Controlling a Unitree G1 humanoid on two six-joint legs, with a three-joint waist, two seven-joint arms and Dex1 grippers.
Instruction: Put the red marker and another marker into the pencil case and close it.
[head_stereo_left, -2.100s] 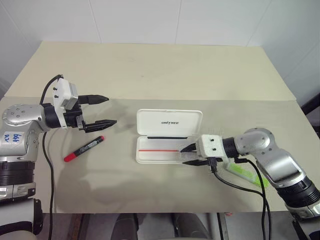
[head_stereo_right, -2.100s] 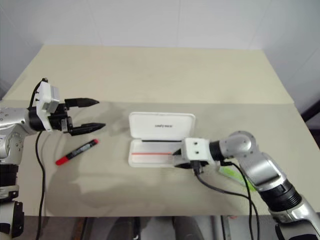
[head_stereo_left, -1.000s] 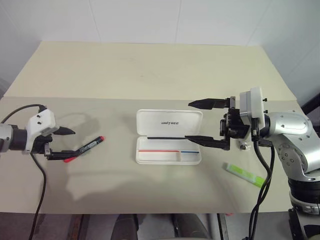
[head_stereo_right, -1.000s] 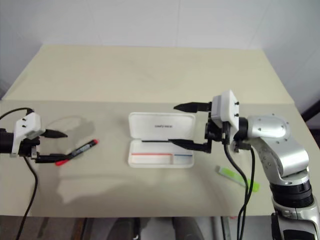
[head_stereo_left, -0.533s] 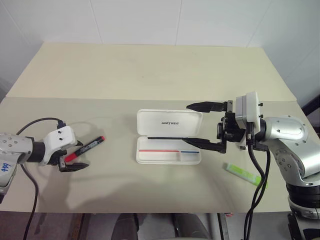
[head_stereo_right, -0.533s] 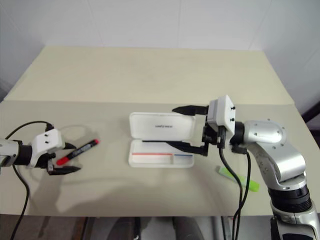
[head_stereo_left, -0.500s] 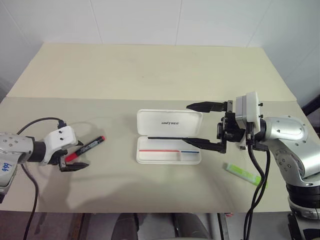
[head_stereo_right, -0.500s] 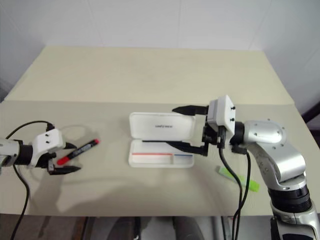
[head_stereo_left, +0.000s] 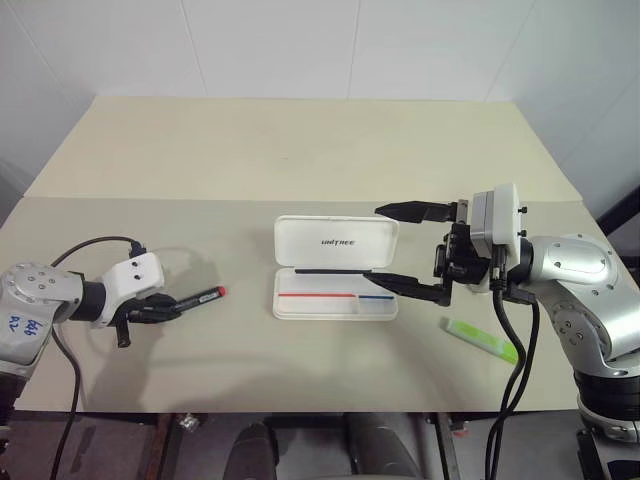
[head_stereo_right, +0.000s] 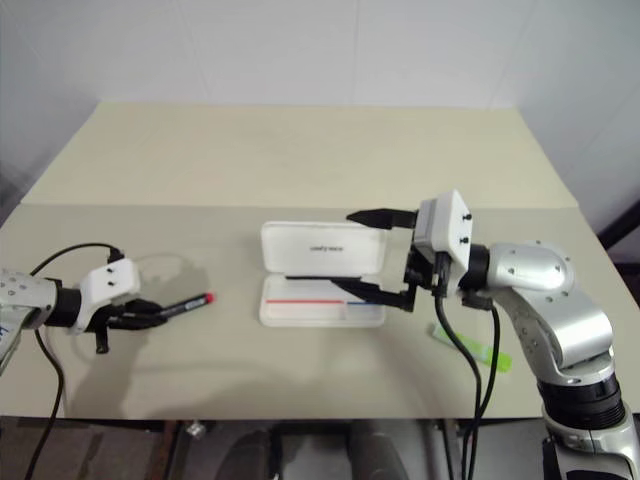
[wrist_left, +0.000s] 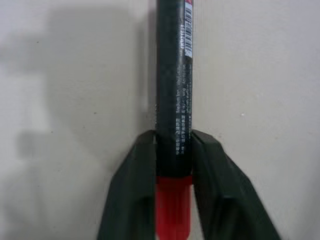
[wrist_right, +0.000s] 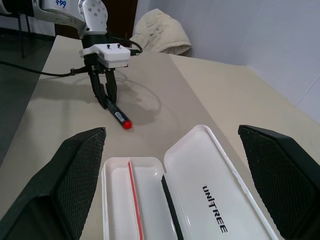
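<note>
Red marker (head_stereo_left: 197, 298) is lying flat on the bench (head_stereo_left: 300, 160), well to the left of the pencil case (head_stereo_left: 336, 268), its red cap pointing toward the case. Left tool (head_stereo_left: 168, 309) is clamping on the marker's rear end: in the left wrist view the two black fingers (wrist_left: 131, 200) are pressing either side of the barrel, right where black meets the red end plug.

Grip is sitting far back, so the long free end is likely to droop or swing. Judging from this, the lift should be slow and level, with the barrel kept parallel to the case's long side before lowering it into the tray.

Pencil case is standing open mid-bench, lid laid back with the UNITREE lettering up, tray nearest the robot showing a red and blue stripe.

Right tool (head_stereo_left: 402, 247) is hovering spread wide at the case's right end, one finger over the lid corner and one over the tray edge, gripping nothing. Light green highlighter (head_stereo_left: 482, 340) is resting on the bench beyond the case's right end, near that arm.
</note>
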